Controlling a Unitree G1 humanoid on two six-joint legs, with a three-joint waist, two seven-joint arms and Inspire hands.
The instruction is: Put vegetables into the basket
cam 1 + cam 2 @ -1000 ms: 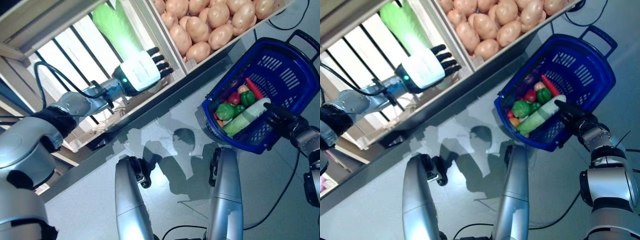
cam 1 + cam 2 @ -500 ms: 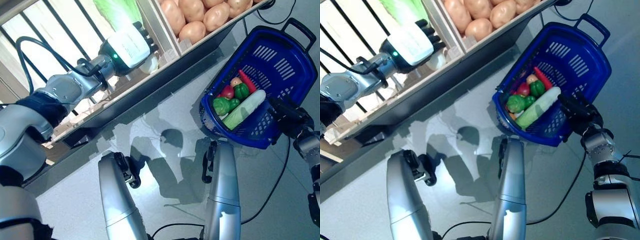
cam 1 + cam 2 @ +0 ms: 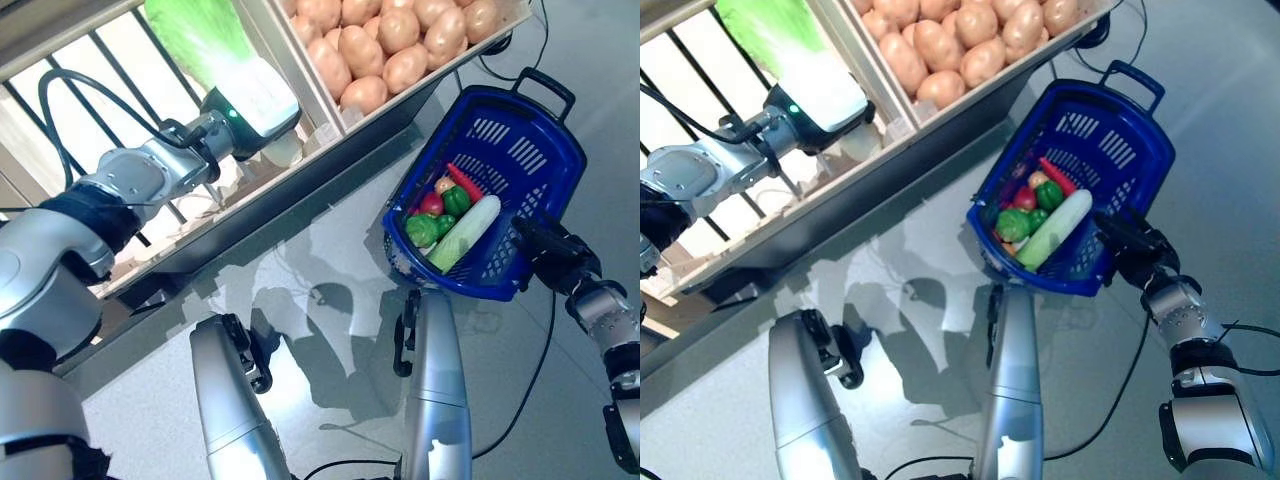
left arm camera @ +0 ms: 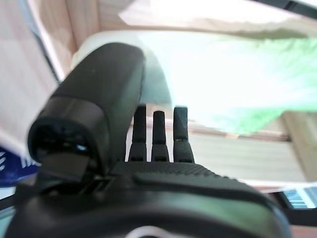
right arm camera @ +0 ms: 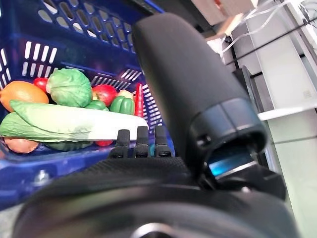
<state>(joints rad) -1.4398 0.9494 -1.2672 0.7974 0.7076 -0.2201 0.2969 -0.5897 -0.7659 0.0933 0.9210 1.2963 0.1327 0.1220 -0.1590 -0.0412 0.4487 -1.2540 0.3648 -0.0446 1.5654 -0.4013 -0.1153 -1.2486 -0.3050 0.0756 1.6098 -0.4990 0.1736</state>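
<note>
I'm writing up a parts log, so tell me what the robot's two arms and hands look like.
Both arms are silver-grey metal with dark joint bands. The left hand has a white back plate with a small green light and dark fingers; a black cable loops along its forearm. The right hand is all dark.

Glossy blue plastic basket [image 3: 540,130], pale wooden crates [image 3: 330,95], smooth reflective floor [image 3: 330,250].

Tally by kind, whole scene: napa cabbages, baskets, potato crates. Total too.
Napa cabbage: 2
Blue basket: 1
Potato crate: 1
Total: 4
</note>
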